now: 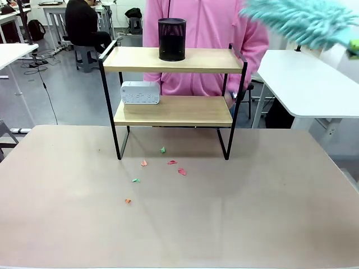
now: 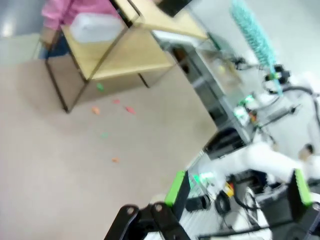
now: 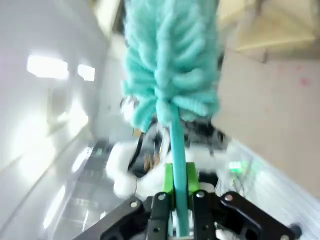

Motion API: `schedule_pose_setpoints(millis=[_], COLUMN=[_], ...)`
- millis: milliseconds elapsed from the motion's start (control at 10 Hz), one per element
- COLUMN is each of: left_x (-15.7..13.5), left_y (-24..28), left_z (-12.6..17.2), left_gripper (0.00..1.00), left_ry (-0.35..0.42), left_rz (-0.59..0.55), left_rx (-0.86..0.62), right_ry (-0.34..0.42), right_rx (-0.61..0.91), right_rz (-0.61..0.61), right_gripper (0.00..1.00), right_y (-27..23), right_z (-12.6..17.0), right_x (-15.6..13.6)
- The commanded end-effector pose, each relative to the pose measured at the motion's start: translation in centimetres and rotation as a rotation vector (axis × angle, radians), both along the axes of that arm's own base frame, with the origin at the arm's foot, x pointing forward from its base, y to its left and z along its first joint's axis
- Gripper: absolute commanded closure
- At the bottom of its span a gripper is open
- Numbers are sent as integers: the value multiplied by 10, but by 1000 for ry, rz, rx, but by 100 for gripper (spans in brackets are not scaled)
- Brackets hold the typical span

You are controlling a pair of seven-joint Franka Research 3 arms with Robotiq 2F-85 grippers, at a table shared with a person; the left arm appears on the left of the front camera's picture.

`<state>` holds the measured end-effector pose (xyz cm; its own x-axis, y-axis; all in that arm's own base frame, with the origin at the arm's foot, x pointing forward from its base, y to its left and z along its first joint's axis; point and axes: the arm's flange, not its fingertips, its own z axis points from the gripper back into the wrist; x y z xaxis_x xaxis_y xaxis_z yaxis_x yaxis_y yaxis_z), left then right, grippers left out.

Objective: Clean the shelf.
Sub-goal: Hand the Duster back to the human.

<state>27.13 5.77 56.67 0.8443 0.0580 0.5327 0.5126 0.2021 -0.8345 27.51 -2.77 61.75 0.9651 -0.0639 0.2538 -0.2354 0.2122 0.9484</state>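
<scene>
Front, shelf (image 1: pixel 179 112): stood at the far middle of the table (image 1: pixel 252 202), with a person (image 1: pixel 205 25) in pink close behind it.
Front, top board: carried a black mesh cup (image 1: pixel 171 39) near its middle.
Front, lower board: carried a white box (image 1: pixel 140 92) at its left end.
Front, table top: small coloured paper scraps (image 1: pixel 171 162) lay scattered on the near side of the shelf, toward the left.
Front, duster (image 1: pixel 300 19): a fluffy teal head, blurred, was up at the far right, above and to the right of the shelf and apart from it.
Left wrist, left gripper (image 2: pixel 239 192): its jaws stood wide apart with nothing between the green pads, over the table's near edge.
Left wrist, shelf: was far off across the table, with the scraps between it and the gripper.
Right wrist, right gripper (image 3: pixel 179 182): was clamped tight on the duster's thin teal handle, with the fluffy head straight beyond the fingers.
Right wrist, shelf: blurred, at the top right of the view.
</scene>
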Motion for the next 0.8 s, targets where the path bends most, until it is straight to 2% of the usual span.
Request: schedule_pose_setpoints(millis=[0, 100, 200, 300, 400, 500, 600, 700], left_x=[2, -5, 3, 3, 3, 2, 7, 13], left_y=[-32, -45, -27, -27, -27, -41, -62, -86], left_z=[-28, -43, -14, -14, -14, -30, -31, -34], left_gripper=[0, 0, 0, 0, 0, 0, 0, 0], left_ry=[92, 144, 43, 43, 43, 82, 52, 72], left_rz=[-114, -167, -76, -76, -76, -114, -107, -155], left_rx=[19, 62, 12, 12, 12, 30, 45, 44], right_ry=[56, 102, 82, 97, 97, 162, 150, 91], right_rx=[-170, -266, -415, -78, -78, -195, -226, -212], right_rz=[594, 718, 528, 334, 334, 456, 605, 765], right_gripper=[87, 87, 87, 87, 87, 87, 87, 87], right_y=[18, 26, 14, 39, 39, 39, 61, 77], right_z=[-32, -49, -66, -30, -30, -60, -59, -48], right_x=[-13, -16, -15, -24, -24, -28, -18, -15])
